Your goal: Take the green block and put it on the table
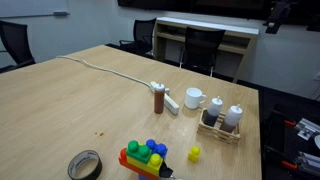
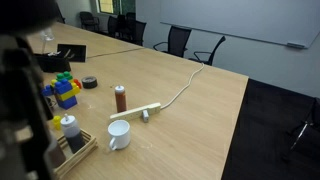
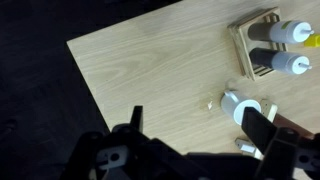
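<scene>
The green block [image 1: 134,149] sits in a small stack of red, yellow and blue blocks [image 1: 146,158] near the table's front edge. In an exterior view the stack [image 2: 65,90] stands at the left behind the arm. My gripper [image 3: 200,135] is open and empty, high above the table. In the wrist view its two dark fingers frame bare table, with a white mug [image 3: 240,108] at the right finger's tip. The block stack is out of the wrist view. A dark part of the arm shows at the top right in an exterior view [image 1: 279,14].
On the wooden table [image 1: 90,110] are a brown bottle [image 1: 159,99], a white power strip with cord [image 1: 166,97], a white mug [image 1: 194,98], a wooden rack with two white bottles [image 1: 222,121], a small yellow block [image 1: 194,153] and a tape roll [image 1: 85,165]. Chairs stand behind.
</scene>
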`<state>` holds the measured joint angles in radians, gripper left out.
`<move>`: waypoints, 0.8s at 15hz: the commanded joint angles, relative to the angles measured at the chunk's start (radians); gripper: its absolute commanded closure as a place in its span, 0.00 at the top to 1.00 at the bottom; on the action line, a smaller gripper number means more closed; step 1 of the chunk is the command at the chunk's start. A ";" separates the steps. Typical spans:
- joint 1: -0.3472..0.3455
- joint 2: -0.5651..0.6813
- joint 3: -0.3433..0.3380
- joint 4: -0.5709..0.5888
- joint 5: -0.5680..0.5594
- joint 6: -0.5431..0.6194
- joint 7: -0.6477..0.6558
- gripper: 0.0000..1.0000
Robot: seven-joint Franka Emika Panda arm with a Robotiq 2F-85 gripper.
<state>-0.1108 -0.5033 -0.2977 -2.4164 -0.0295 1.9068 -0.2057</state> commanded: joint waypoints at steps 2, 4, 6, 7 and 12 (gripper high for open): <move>-0.024 0.004 0.021 0.002 0.011 -0.002 -0.010 1.00; -0.022 0.007 0.026 0.007 0.010 -0.001 -0.010 1.00; -0.012 0.012 0.038 0.017 0.011 -0.005 -0.014 1.00; -0.006 0.015 0.050 0.023 0.011 -0.007 -0.011 1.00; 0.056 0.023 0.133 0.027 0.014 0.037 -0.019 1.00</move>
<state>-0.0770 -0.5007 -0.2010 -2.4024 -0.0287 1.9140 -0.2052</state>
